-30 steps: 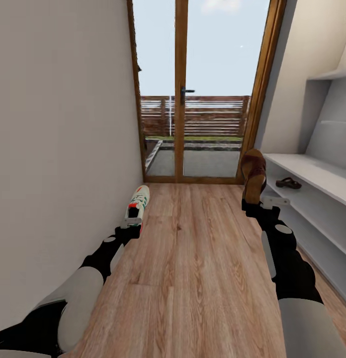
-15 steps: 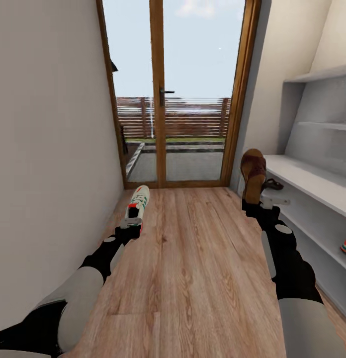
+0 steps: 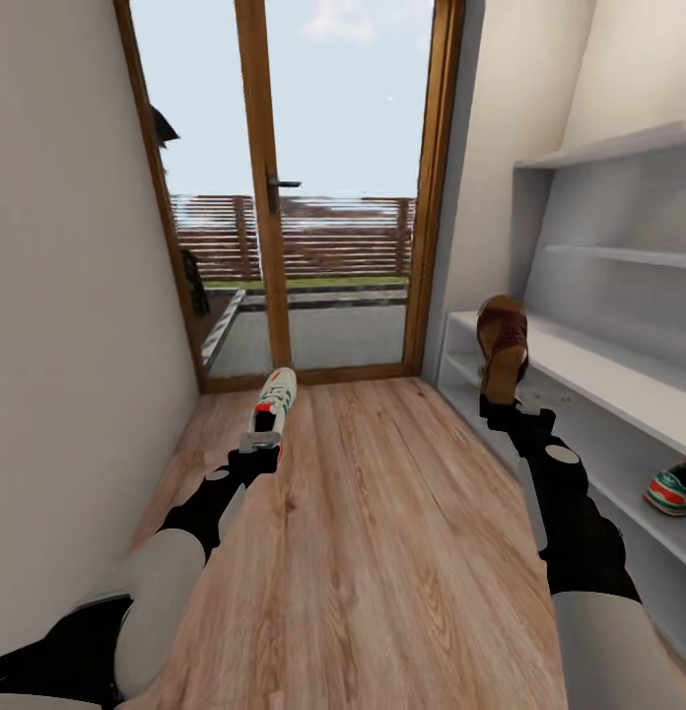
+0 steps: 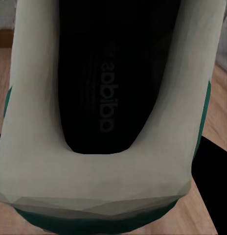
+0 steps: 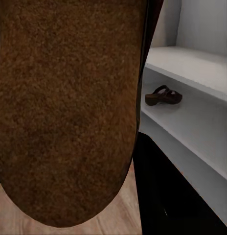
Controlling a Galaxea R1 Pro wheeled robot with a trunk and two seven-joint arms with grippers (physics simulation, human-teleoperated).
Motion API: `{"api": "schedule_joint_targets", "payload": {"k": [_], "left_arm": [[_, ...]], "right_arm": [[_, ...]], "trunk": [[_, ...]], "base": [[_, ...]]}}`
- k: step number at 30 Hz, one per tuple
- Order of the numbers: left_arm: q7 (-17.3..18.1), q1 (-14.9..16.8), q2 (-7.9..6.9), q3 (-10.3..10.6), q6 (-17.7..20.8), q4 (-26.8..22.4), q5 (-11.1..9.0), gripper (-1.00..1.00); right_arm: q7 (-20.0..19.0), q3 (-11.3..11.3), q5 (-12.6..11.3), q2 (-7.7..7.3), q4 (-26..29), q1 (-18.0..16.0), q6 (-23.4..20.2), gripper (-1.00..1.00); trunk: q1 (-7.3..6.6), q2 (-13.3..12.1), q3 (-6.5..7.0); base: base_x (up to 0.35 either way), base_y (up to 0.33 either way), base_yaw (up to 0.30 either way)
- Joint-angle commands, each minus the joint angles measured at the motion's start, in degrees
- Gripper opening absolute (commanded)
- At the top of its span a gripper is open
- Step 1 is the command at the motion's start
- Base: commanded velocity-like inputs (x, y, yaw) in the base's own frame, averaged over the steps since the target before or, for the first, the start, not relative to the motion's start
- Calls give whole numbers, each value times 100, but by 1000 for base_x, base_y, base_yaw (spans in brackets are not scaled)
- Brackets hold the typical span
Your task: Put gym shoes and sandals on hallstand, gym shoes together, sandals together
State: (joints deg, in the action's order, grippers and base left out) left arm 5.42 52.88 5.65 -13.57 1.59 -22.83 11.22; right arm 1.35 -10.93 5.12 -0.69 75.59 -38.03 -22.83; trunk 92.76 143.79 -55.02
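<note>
Both arms reach forward: left gripper (image 3: 265, 441) clamped on a gym shoe (image 3: 272, 398), right gripper (image 3: 508, 405) clamped on a sandal (image 3: 503, 345).

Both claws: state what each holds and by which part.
Left claw holds a gym shoe at its heel end. Right claw holds a sandal by its lower end; heel or toe cannot be told.

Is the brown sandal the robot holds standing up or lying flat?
Standing up. The sandal rises on end above the right gripper, clear of the floor.

Head view down the corridor toward glass door (image 3: 284, 197), wrists close-up — right sharing hallstand (image 3: 619, 375).
</note>
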Motion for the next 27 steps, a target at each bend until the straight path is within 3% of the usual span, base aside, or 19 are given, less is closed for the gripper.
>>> {"api": "schedule_joint_targets", "payload": {"k": [1, 21, 27], "left_arm": [[47, 3, 6, -50, 17, -11, 55, -100], [47, 3, 6, -50, 17, -11, 55, -100], [47, 3, 6, -50, 17, -11, 55, -100]], "right_arm": [[5, 3, 33, -1, 8, -3, -38, -100], [3, 3, 33, -1, 8, -3, -38, -100], [1, 3, 33, -1, 8, -3, -38, -100]], "trunk": [[2, 2, -2], [2, 2, 74], [2, 2, 97]], "base": [[348, 0, -242], [347, 0, -242], [129, 0, -242]]}}
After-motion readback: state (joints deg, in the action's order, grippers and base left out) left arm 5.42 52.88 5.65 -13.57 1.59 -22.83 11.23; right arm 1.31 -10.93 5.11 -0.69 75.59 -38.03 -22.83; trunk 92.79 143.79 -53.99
